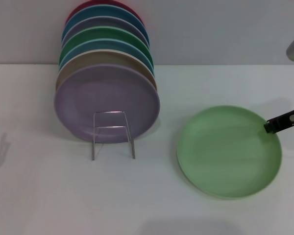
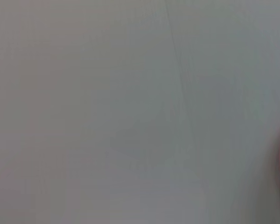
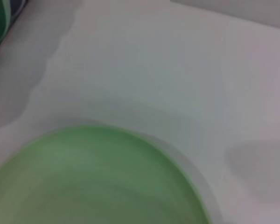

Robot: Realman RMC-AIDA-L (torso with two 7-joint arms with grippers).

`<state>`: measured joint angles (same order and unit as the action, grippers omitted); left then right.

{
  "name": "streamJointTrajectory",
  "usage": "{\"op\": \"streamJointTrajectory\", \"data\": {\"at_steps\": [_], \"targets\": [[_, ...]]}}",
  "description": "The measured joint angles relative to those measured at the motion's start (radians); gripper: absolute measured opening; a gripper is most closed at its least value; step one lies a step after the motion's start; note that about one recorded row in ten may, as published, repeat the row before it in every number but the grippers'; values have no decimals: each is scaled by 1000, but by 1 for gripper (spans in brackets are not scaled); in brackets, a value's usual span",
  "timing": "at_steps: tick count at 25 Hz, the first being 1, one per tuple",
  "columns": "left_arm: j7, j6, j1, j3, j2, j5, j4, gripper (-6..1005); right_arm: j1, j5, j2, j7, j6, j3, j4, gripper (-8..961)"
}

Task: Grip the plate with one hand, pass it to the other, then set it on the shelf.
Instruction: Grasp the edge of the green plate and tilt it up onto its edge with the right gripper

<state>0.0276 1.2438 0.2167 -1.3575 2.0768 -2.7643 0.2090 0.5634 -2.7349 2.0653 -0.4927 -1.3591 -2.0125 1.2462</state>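
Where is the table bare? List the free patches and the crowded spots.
Free: the table left of the wire rack, and the strip between rack and light-green plate. Crowded: the rack, packed with standing plates; the right tool is at the green plate's right rim.

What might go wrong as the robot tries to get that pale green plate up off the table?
The plate lies flat on the table, and the right tool is at its far right rim, so a thin edge hold might slip. The shelf already carries a leaning row of plates, the lavender plate in front; adding another may knock them. The left tool is out of sight, so the handover is some way off.
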Motion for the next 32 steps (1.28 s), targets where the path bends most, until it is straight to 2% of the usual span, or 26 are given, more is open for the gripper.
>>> {"op": "streamJointTrajectory", "data": {"at_steps": [8,15,17,25,26,27,28,32], "targets": [[1,3,5,-2,0,0,2,786,-23,11,9,-24,1,5,62,16],[1,5,7,-5,-1,0,9,786,-83,102,10,-52,0,15,196,16],[2,9,7,-5,-1,0,10,786,-127,164,10,-72,4,14,258,16],[2,27,-6,-3,-3,0,45,785,-235,263,13,-153,21,15,360,15],[1,48,-14,5,-4,-6,63,785,-259,288,14,-176,35,16,373,16],[0,57,-14,9,-4,-8,67,785,-314,353,15,-239,79,16,391,16],[-3,69,-15,18,-5,-9,71,785,-314,353,15,-239,79,16,391,16],[-7,78,-16,34,-7,-9,80,785,-422,549,17,-439,218,7,358,17]]}}
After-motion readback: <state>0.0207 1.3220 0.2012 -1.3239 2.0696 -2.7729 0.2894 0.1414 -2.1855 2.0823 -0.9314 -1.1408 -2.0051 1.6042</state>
